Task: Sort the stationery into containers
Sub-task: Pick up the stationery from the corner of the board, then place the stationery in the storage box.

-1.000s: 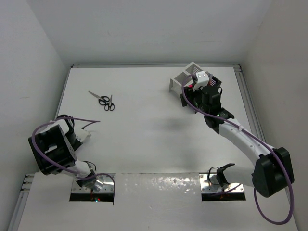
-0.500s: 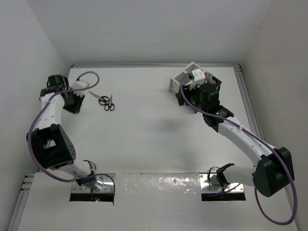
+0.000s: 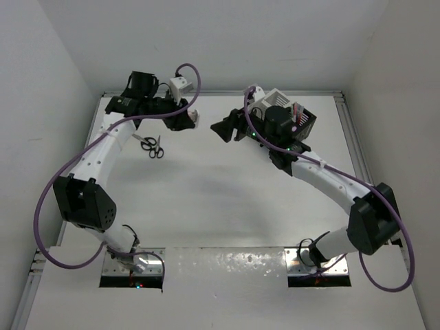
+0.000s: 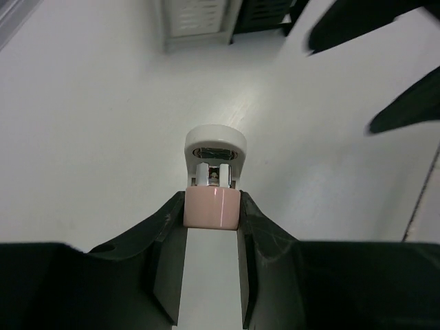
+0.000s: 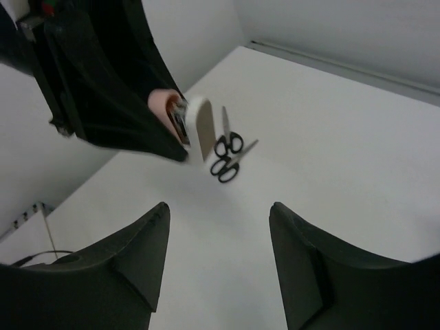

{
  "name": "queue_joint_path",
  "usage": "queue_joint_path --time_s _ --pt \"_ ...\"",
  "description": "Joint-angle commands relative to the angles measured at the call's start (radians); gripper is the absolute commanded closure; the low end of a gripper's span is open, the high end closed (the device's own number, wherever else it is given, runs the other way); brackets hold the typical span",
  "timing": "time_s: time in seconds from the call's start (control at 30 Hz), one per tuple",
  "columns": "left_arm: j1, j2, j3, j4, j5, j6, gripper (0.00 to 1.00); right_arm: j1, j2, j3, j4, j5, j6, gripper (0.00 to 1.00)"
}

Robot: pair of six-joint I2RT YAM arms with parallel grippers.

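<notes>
My left gripper [image 3: 189, 117] [image 4: 212, 206] is shut on a small pink-and-white item like a mini stapler [image 4: 214, 146] [image 5: 196, 127], held above the far middle of the table. My right gripper [image 3: 223, 129] [image 5: 218, 210] faces it from a short gap away, open and holding nothing. Two pairs of black-handled scissors [image 3: 152, 145] [image 5: 229, 155] lie on the table at the far left, below and behind the left gripper. The containers stand at the far right: the white box [image 3: 276, 96] [image 4: 196, 20], partly hidden by the right arm, joined to the black box [image 3: 307, 124] [image 4: 265, 15].
White walls close in the table [image 3: 206, 199] on the left, back and right. A purple cable [image 3: 185, 72] loops above the left wrist. The right arm's links [image 3: 323, 179] run diagonally over the right half of the table.
The left arm has swept from the near left past the scissors to the far middle. The right gripper has swung away from the containers to face left, its jaws narrowing somewhat.
</notes>
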Motion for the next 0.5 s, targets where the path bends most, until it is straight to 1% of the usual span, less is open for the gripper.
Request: queue_joint_path --time_s 0.0,0.1,0.2,0.27,0.37,0.47 --pt "-0.058 -0.049 0.037 0.042 0.111 -0.041 1.00 0.020 0.055 0.082 0.164 -0.119 0.101 0.40" --pt "-0.099 -0.055 0.037 0.024 0.145 -0.041 1.00 0.029 0.099 0.099 0.236 -0.178 0.117 0.37" --pt "-0.132 -0.069 0.026 0.013 0.154 -0.029 1.00 0.034 0.113 0.091 0.270 -0.201 0.146 0.38" --pt "-0.149 -0.072 0.020 -0.002 0.160 -0.012 1.00 0.032 0.113 0.077 0.300 -0.204 0.160 0.40" --pt "-0.164 -0.072 0.030 -0.016 0.185 -0.012 1.00 0.034 0.115 0.068 0.305 -0.213 0.169 0.49" --pt "-0.176 -0.072 0.050 -0.033 0.220 -0.005 1.00 0.034 0.104 0.042 0.319 -0.227 0.177 0.54"
